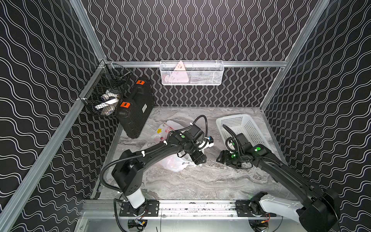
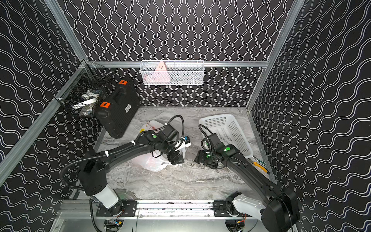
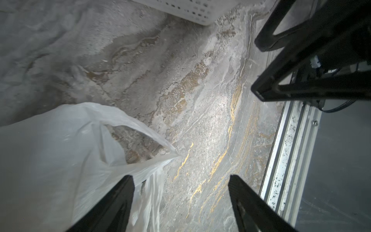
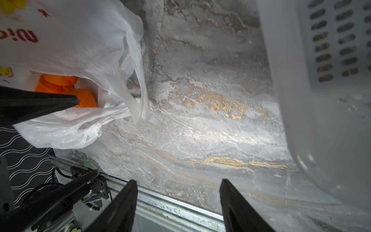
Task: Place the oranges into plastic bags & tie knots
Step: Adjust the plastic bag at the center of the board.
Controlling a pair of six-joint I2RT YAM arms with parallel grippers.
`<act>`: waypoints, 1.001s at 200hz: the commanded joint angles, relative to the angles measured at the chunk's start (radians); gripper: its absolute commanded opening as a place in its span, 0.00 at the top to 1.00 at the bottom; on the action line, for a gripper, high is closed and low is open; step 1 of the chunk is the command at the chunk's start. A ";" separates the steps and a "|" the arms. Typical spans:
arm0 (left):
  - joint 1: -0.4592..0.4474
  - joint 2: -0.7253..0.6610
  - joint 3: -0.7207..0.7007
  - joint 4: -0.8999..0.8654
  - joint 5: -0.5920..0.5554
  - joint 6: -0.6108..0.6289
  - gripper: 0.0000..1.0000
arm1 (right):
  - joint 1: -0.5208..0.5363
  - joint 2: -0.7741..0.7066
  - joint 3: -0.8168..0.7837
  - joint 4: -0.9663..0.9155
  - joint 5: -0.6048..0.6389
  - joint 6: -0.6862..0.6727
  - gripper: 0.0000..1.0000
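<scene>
Left tool (image 3: 179, 176) and right tool (image 4: 178, 180), both wide and empty, above the marble table (image 1: 200, 180).
Just beyond, the white printed bag (image 1: 174, 164) lies mostly hidden under the left arm (oranges (image 4: 58, 84) only glimpsed through its mouth); farther back, the perforated basket (image 1: 239, 122).

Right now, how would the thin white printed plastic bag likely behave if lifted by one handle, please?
Probably floppy: the white plastic bag lies crumpled, handles limp on the tabletop. Likely bottom-heavy, as orange fruit shows inside. The fruit might roll out through the untied mouth.

White printed bag (image 1: 172, 163) (partly hidden) lies under the left arm (image 1: 154, 150).
</scene>
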 commanded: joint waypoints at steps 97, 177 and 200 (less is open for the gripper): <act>-0.065 0.225 -0.022 0.123 -0.124 0.088 0.56 | 0.001 -0.039 -0.029 -0.029 -0.021 0.034 0.34; -0.066 0.245 -0.047 0.164 -0.230 0.085 1.00 | 0.002 -0.044 -0.014 -0.024 -0.021 0.007 0.35; -0.066 0.204 -0.016 0.187 -0.264 0.023 1.00 | 0.001 -0.053 -0.016 0.007 -0.046 -0.013 0.36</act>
